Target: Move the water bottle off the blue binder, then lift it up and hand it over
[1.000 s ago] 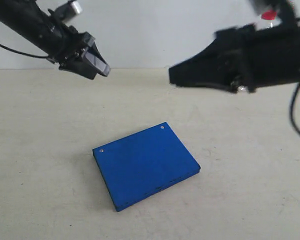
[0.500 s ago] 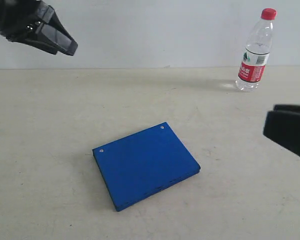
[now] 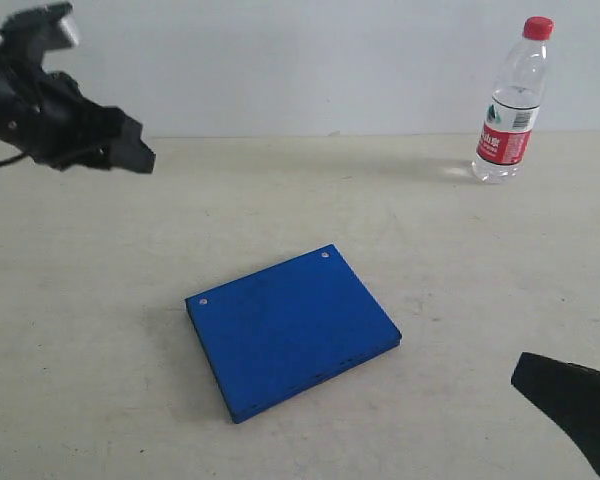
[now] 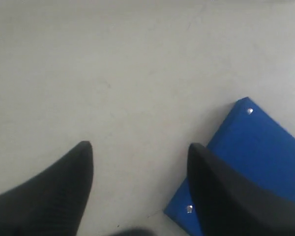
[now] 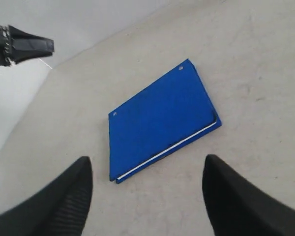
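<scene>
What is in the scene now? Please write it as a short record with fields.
water bottle: upright on the table, far right, apart from the binder
blue binder: flat on the table, middle, nothing on it
left tool: open, empty, raised at the left
right tool: open, empty, at the near right

Found left gripper (image 4: pixel 137 150) up at far left, jaws spread, empty. Found right gripper (image 5: pixel 146 162) raised at near right, likewise spread.
</scene>
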Motion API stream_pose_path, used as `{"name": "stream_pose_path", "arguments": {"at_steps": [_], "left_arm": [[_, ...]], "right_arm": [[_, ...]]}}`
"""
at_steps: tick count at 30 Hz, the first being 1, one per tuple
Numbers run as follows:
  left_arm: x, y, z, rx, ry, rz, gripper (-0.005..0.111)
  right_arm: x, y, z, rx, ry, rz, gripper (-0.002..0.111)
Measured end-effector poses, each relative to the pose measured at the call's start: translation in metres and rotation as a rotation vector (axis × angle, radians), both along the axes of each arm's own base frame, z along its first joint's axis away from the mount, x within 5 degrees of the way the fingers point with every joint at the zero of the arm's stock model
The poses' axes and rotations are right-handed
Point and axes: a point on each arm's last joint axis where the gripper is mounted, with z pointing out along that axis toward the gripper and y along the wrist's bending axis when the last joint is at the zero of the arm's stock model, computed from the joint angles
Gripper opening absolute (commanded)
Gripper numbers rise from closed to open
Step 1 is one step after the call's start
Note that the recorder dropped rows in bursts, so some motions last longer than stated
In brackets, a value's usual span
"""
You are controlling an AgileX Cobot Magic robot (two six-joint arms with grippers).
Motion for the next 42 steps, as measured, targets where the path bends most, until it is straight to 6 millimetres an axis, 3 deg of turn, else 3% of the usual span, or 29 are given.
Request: {"name": "stream_pose_path", "arguments": {"at_steps": [5, 11, 15, 20, 28, 31, 34, 38, 39, 42], "left_arm": [[0.015, -0.007, -0.058, -0.029, 0.118, -0.043, 0.053], [0.021, -0.018, -0.087, -0.13, 0.157, -0.111, 0.053], [0.021, -0.024, -0.089, -0.179, 0.137, -0.172, 0.053], [0.019, -0.026, -0.088, -0.189, 0.118, -0.222, 0.053], [0.019, -0.027, -0.088, -0.173, 0.089, -0.27, 0.053], [0.017, -0.028, -0.087, -0.183, 0.092, -0.297, 0.053], [0.013, -0.031, -0.086, -0.199, 0.103, -0.354, 0.053], [0.01, -0.03, -0.089, -0.181, 0.117, -0.392, 0.053], [0.01, -0.03, -0.092, -0.178, 0.127, -0.396, 0.053], [0.011, -0.03, -0.106, -0.172, 0.158, -0.393, 0.053]], "right_arm": [[0.01, 0.002, -0.007, 0.097, 0.144, -0.017, 0.062], [0.031, 0.003, -0.024, 0.112, 0.32, -0.033, 0.062], [0.061, 0.011, -0.028, 0.161, 0.402, 0.037, 0.062], [0.098, 0.019, -0.051, 0.218, 0.508, 0.123, 0.062], [0.123, 0.034, -0.095, 0.342, 0.599, 0.217, 0.062], [0.132, 0.05, -0.105, 0.344, 0.599, 0.277, 0.062], [0.151, 0.083, -0.107, 0.359, 0.533, 0.354, 0.062], [0.16, 0.106, -0.106, 0.334, 0.506, 0.322, 0.062], [0.162, 0.109, -0.106, 0.331, 0.507, 0.317, 0.061], [0.164, 0.111, -0.106, 0.293, 0.477, 0.316, 0.033]]}}
